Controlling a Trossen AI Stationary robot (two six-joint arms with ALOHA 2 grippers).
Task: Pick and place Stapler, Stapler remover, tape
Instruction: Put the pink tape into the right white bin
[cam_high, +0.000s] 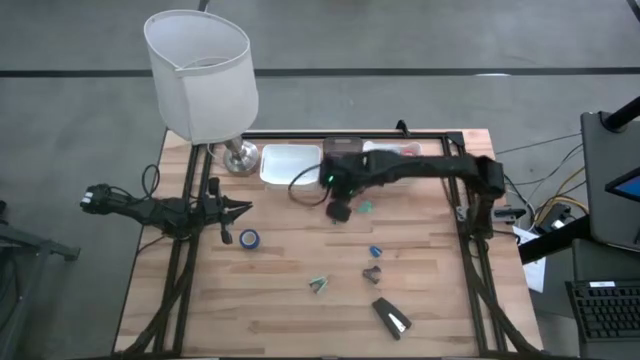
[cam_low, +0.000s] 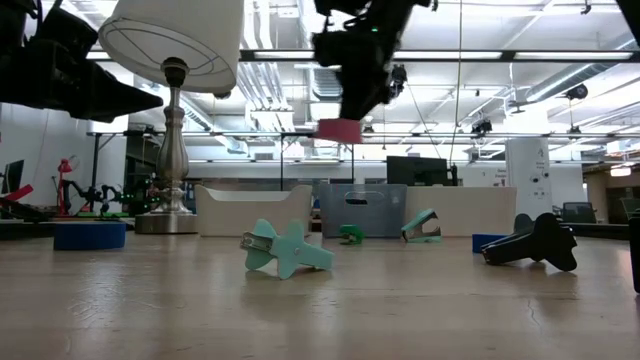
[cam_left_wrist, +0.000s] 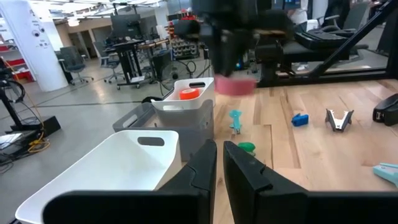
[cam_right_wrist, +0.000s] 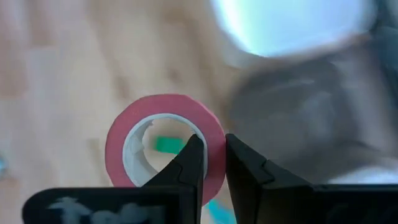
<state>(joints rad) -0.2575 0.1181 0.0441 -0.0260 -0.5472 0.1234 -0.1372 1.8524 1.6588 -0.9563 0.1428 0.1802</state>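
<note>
My right gripper (cam_high: 340, 207) hangs over the middle of the table, shut on a pink tape roll (cam_right_wrist: 165, 146), which shows high above the wood in the low view (cam_low: 343, 130). A blue tape roll (cam_high: 249, 238) lies flat on the table near my left gripper (cam_high: 240, 208), which is shut, touches nothing and hovers at the left. The black stapler (cam_high: 392, 317) lies flat near the table's near edge. A teal staple remover (cam_high: 318, 285) and a dark one (cam_high: 373, 272) lie between the stapler and the grippers. My right gripper pinches the wall of the pink tape roll (cam_right_wrist: 211, 152), one finger (cam_right_wrist: 189, 165) inside the ring and the other outside. The fingers come from above, pointing down. The roll is lifted clear of the table and lies about level under the fingers.
A white bin (cam_high: 290, 163), a grey bin (cam_high: 345, 150) and another white bin (cam_high: 395, 150) stand along the far edge; one bin holds an orange roll (cam_left_wrist: 189, 93). A lamp (cam_high: 205, 75) stands at the far left corner. Small blue (cam_high: 375, 251) and green (cam_high: 365, 208) bits lie mid-table.
</note>
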